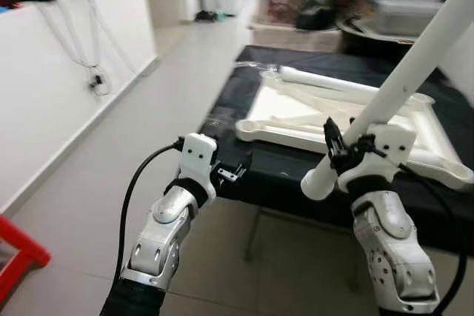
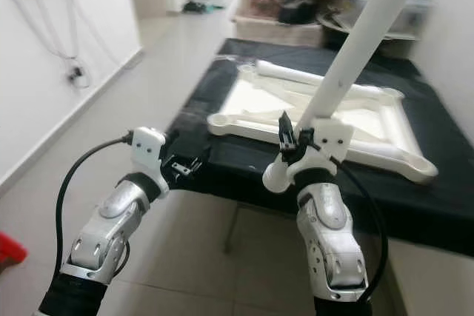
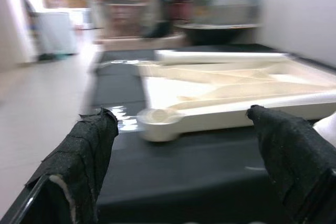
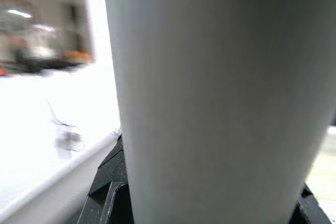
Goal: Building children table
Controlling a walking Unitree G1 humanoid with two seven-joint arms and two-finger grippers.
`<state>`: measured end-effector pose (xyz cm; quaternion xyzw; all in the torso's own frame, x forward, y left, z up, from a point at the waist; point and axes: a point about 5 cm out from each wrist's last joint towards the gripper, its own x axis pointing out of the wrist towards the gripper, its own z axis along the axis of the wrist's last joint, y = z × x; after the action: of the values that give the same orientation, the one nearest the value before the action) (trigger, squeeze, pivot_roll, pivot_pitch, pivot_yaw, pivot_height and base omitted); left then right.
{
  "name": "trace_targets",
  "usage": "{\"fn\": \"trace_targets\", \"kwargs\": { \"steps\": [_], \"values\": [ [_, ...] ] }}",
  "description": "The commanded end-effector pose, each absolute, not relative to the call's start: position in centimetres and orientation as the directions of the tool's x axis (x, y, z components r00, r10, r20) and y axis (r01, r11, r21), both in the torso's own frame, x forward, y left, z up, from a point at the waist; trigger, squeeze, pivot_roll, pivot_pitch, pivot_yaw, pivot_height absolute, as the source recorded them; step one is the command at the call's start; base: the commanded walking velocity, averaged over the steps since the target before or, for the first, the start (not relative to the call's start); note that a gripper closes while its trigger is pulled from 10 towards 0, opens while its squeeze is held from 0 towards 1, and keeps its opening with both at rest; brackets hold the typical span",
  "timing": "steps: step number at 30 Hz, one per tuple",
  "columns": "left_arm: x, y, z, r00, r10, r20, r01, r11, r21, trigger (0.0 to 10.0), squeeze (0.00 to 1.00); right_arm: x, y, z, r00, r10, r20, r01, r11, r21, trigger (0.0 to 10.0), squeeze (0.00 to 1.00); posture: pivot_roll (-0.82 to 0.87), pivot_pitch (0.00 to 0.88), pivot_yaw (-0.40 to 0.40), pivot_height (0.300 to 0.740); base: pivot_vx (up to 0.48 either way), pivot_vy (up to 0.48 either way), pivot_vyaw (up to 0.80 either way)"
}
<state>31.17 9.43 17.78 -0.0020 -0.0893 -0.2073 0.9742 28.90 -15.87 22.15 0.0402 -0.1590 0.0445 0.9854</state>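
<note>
The right gripper (image 1: 342, 147) is clamped on a white table leg (image 1: 404, 83) near its lower end, the rest slanting up and away beyond the fingers. The left gripper (image 3: 184, 145) hangs spread apart, with the upturned tabletop (image 1: 296, 112) on the black bench (image 1: 229, 120) just ahead of its fingertips (image 3: 100, 124). I'd steady the top with the free gripper and line the leg's end squarely over a corner socket (image 3: 156, 119) before pressing down

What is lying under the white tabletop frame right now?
The white tabletop frame lies upside down on a black-covered table, a spare white leg along its far edge. Whatever is beneath the frame's panel is hidden. The right gripper holds another leg.
</note>
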Motion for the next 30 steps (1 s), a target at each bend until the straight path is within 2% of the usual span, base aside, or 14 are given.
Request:
{"fn": "trace_targets", "kwargs": {
  "steps": [1,14,18,23,24,27,30],
  "values": [
    [31.3,8.9,17.7,0.897,-0.408,0.174,0.409,0.912,0.029,10.0,0.0,28.7,-16.4,22.1,0.944,0.06,0.323,-0.085,0.994,0.063,10.0,0.0,0.13,0.0,-0.057,0.74,0.48,0.0,0.0],
    [31.8,9.3,17.9,0.908,-0.378,0.182,0.38,0.924,0.026,10.0,0.0,28.7,-16.4,22.5,0.935,0.062,0.35,-0.091,0.993,0.069,10.0,0.0,0.13,0.0,-0.061,0.74,0.48,0.0,0.0],
    [32.0,9.5,18.0,0.915,-0.361,0.183,0.364,0.931,0.016,10.0,0.0,28.8,-16.9,23.5,0.924,0.047,0.381,-0.086,0.992,0.087,10.0,0.0,0.13,0.0,-0.059,0.74,0.0,0.0,0.0],
    [32.0,9.7,17.8,0.921,-0.352,0.167,0.355,0.935,0.013,10.0,0.0,29.1,-17.1,24.4,0.912,0.093,0.4,-0.145,0.984,0.102,10.0,0.0,0.12,0.0,-0.063,0.74,0.0,0.0,0.0],
    [31.7,9.4,17.6,0.913,-0.375,0.162,0.377,0.926,0.023,10.0,0.0,29.4,-16.7,24.0,0.913,0.166,0.373,-0.216,0.972,0.096,10.0,0.0,0.13,0.0,-0.069,0.74,0.0,0.0,0.0],
    [31.4,9.3,17.4,0.906,-0.391,0.159,0.391,0.92,0.031,10.0,0.0,29.6,-16.5,23.6,0.913,0.209,0.351,-0.256,0.962,0.093,10.0,0.0,0.13,0.0,-0.069,0.74,0.0,0.0,0.0],
    [30.2,8.8,16.4,0.867,-0.484,0.124,0.487,0.873,0.003,10.0,0.0,29.9,-15.4,22.7,0.874,0.39,0.288,-0.437,0.891,0.119,10.0,0.0,0.14,0.0,-0.075,0.74,0.0,0.0,0.0]
  ]
}}
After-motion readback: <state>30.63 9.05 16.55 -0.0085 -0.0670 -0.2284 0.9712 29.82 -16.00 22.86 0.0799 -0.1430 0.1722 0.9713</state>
